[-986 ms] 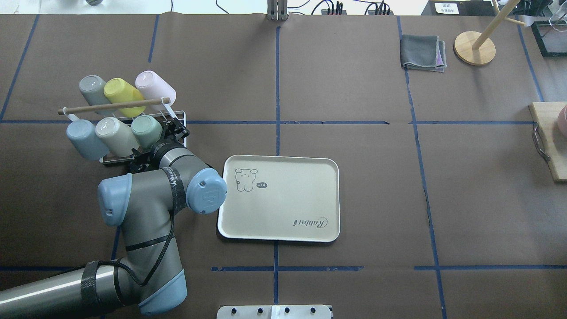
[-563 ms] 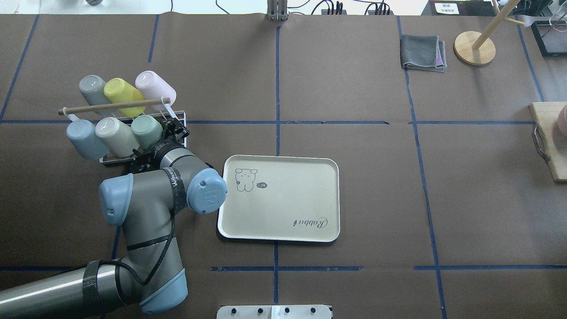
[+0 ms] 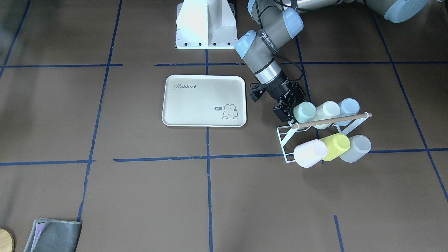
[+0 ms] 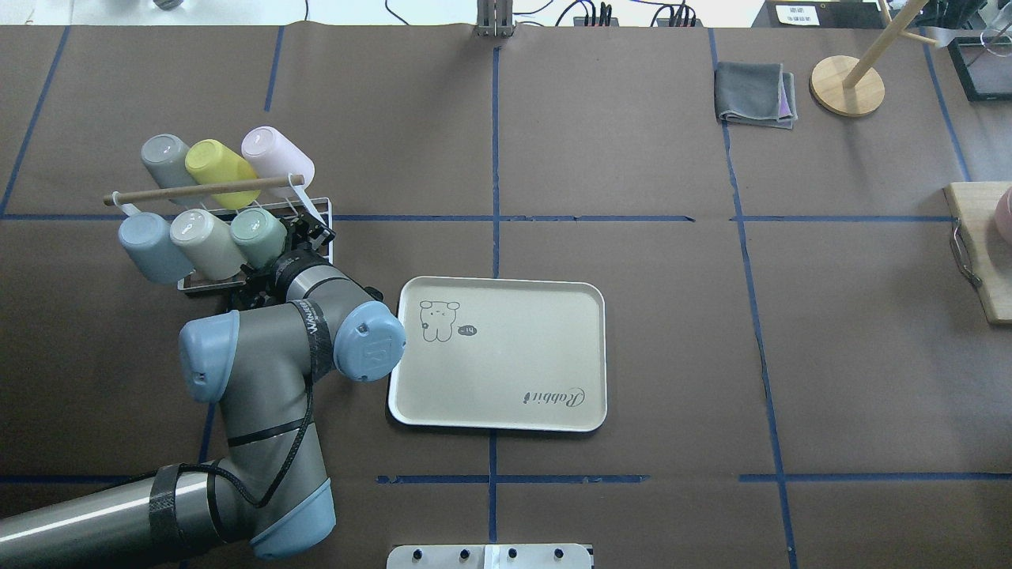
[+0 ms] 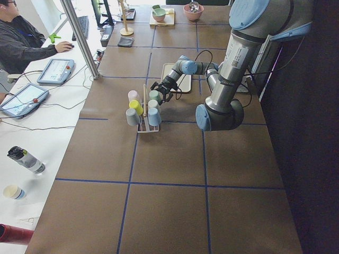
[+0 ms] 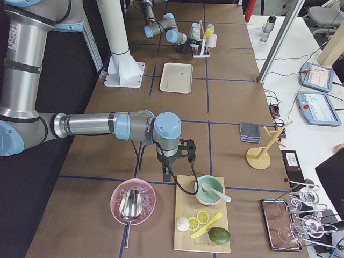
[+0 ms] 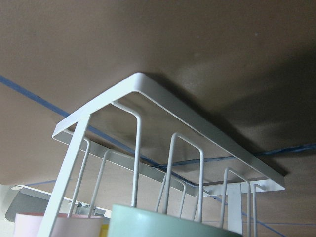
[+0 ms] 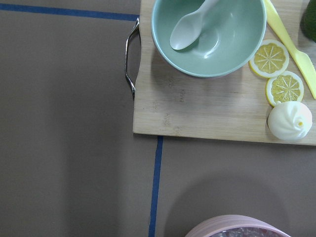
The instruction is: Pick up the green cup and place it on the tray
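The green cup (image 4: 257,235) sits mouth-down at the right end of the front row of a white wire rack (image 4: 318,207). It also shows in the front-facing view as the green cup (image 3: 305,111). My left gripper (image 4: 273,251) reaches in from the cup's mouth side, its black fingers (image 3: 284,105) just starting to close on either side of the cup. In the left wrist view the green cup's rim (image 7: 168,222) fills the bottom edge under the rack's wires (image 7: 207,128). The cream tray (image 4: 514,356) lies just right of the left arm. My right gripper (image 6: 184,155) hangs far off, wide open.
The rack also holds pale blue (image 4: 146,249), cream (image 4: 202,241), grey (image 4: 166,158), yellow (image 4: 217,166) and pink (image 4: 273,154) cups under a wooden rod (image 4: 198,190). A grey cloth (image 4: 755,93) and wooden stand (image 4: 846,85) lie far right. Below the right wrist is a cutting board (image 8: 197,108).
The green cup has shifted slightly left and tilted on the rack, and the left arm has edged with it. The tray and the other cups have not moved.
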